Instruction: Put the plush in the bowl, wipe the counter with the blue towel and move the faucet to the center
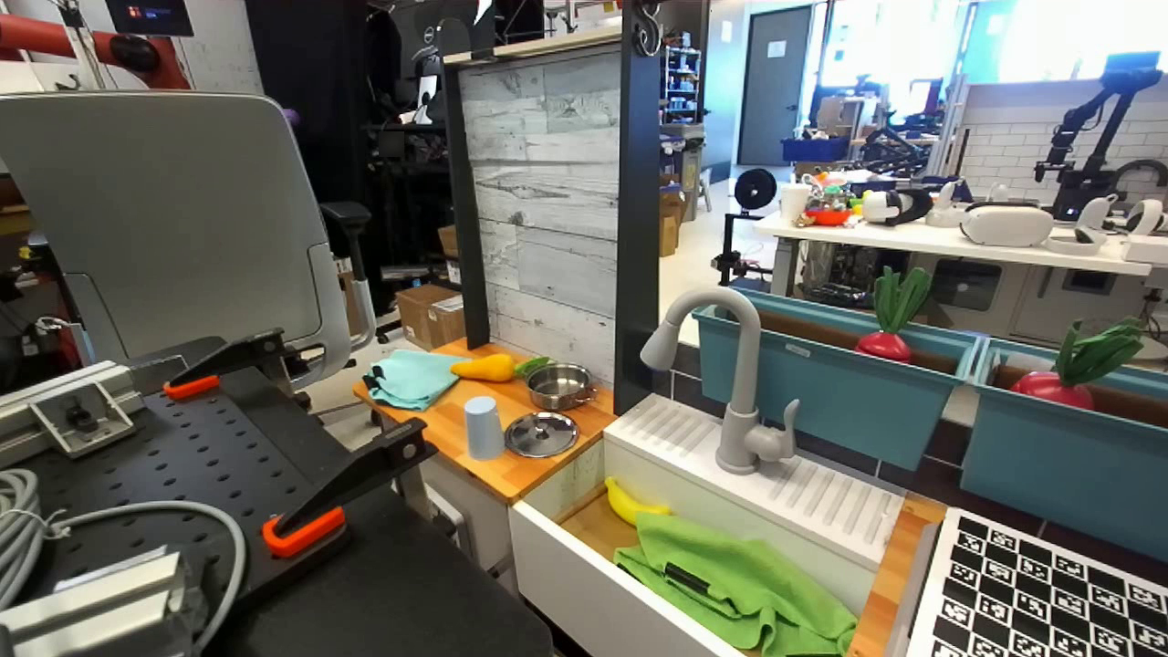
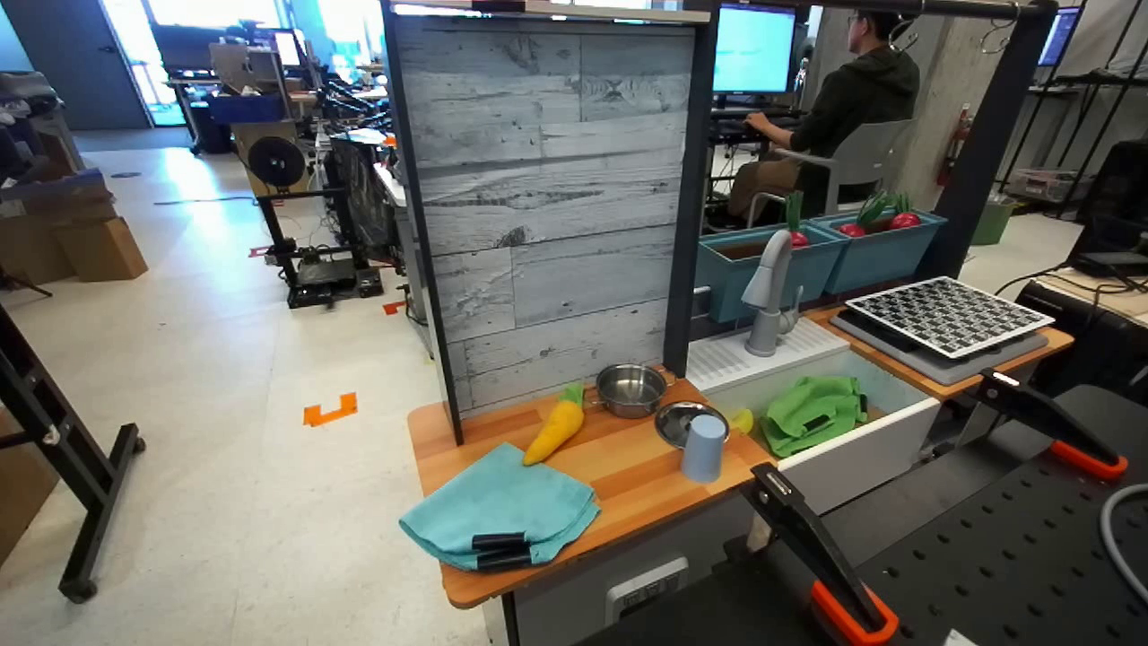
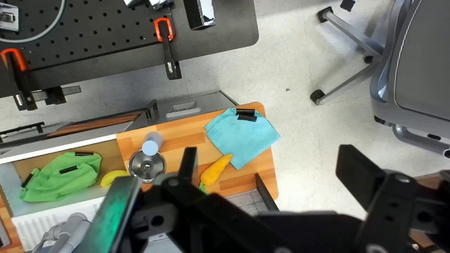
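One yellow, carrot-shaped plush (image 2: 556, 431) lies on the wooden counter (image 2: 643, 478), outside the metal bowl (image 2: 632, 409), its leafy end just beside that bowl. Its tip meets the edge of the blue towel (image 2: 498, 502), which lies folded with a corner hanging past the counter's end. Near the bowl, a lid (image 2: 673, 427) lies flat, a pale blue cup (image 2: 704, 455) standing just beside it. In both exterior views the gray faucet (image 1: 745, 392) rises at the back of the white sink (image 1: 566, 558), its spout turned toward the plush's side. A yellow banana (image 1: 632, 505) and a green cloth (image 1: 730, 568) lie in the sink. Seen in the wrist view, the gripper (image 3: 266, 163) is unclenched, its two fingers spread wide, floor (image 3: 304, 147) showing between them. Beyond the sink stand blue-green planters (image 1: 821, 392) with red radishes (image 1: 883, 348).
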### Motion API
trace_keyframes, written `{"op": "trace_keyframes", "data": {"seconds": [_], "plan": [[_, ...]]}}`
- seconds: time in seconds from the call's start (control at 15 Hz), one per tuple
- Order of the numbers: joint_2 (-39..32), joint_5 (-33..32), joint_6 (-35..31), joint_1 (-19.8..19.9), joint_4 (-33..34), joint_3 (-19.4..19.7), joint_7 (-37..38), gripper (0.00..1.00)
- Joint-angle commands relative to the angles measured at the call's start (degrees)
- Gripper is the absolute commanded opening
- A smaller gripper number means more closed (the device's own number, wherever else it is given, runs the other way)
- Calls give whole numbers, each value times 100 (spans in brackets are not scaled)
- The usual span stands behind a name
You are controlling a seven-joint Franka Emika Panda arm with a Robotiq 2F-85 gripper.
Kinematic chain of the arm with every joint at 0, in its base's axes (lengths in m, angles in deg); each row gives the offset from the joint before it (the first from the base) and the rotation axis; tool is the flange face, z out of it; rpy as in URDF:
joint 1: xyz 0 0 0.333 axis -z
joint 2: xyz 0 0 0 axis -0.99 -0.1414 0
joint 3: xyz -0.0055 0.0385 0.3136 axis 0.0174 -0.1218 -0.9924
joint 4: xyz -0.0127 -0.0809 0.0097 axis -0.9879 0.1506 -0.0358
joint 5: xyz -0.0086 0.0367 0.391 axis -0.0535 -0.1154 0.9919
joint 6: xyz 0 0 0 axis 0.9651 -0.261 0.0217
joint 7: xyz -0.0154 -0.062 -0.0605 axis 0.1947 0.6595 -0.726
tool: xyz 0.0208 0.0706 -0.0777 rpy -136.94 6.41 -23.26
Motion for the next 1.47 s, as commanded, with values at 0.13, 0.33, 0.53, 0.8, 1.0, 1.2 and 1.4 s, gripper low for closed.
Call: {"op": "trace_keyframes", "data": {"seconds": [0.13, 0.33, 0.53, 0.8, 1.0, 1.2, 1.4], "plan": [[-51, -53, -181, -11, -42, 16, 91, 100], [-267, -99, -812, 56, -225, 43, 143, 100], [-565, -94, -1749, 136, -544, 161, 116, 100], [-1119, 5, -2841, 283, -834, 453, 25, 100], [-1712, 190, -3552, 373, -836, 703, -39, 100], [-2370, 451, -4210, 397, -728, 870, -84, 100], [-3135, 753, -4799, 368, -521, 881, -84, 100]]}}
